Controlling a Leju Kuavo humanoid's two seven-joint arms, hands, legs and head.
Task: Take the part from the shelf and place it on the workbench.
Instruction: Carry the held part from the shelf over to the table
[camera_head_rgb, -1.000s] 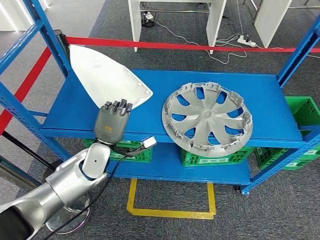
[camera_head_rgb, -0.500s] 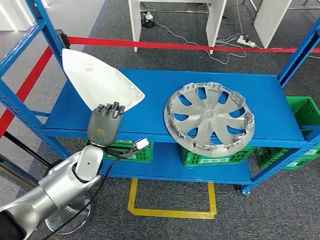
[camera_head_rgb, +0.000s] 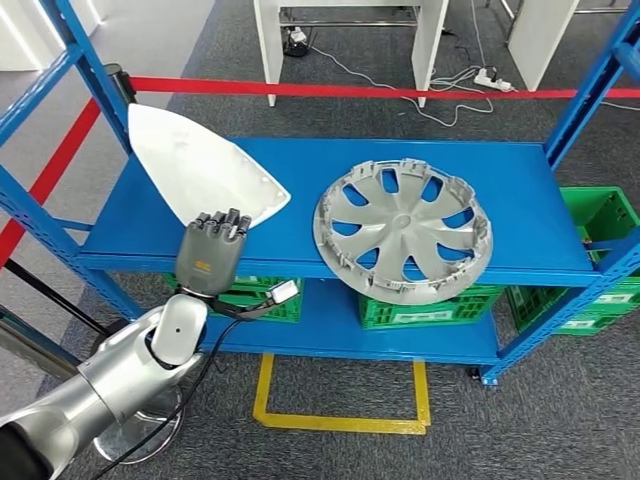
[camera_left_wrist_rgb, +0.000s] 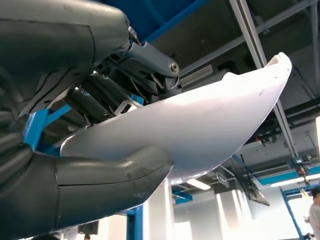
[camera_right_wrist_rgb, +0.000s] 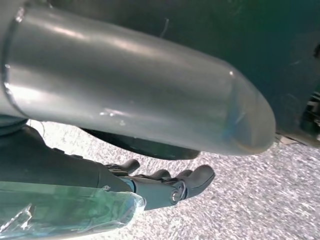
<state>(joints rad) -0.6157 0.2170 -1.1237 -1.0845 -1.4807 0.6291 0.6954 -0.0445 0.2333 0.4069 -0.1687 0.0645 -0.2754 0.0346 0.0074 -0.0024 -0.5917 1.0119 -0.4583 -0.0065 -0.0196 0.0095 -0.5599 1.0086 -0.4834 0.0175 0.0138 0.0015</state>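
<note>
At about the same height as before, the white part (camera_head_rgb: 200, 170) stays clamped in the left hand (camera_head_rgb: 209, 253), at nine o'clock from the hubcap (camera_head_rgb: 402, 230); right hand's (camera_right_wrist_rgb: 166, 185) fingers: cannot tell.

White part (camera_head_rgb: 198, 172); blue shelf (camera_head_rgb: 317, 180); silver hubcap (camera_head_rgb: 402, 230).

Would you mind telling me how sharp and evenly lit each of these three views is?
Head view: sharp and evenly lit, the white part bright but still readable in the left hand. Left wrist view: the part's pale surface is nearly blown out, and the hand's thumb is dark against it. Right wrist view: the right hand is dim, and the floor behind looks smeared.
</note>
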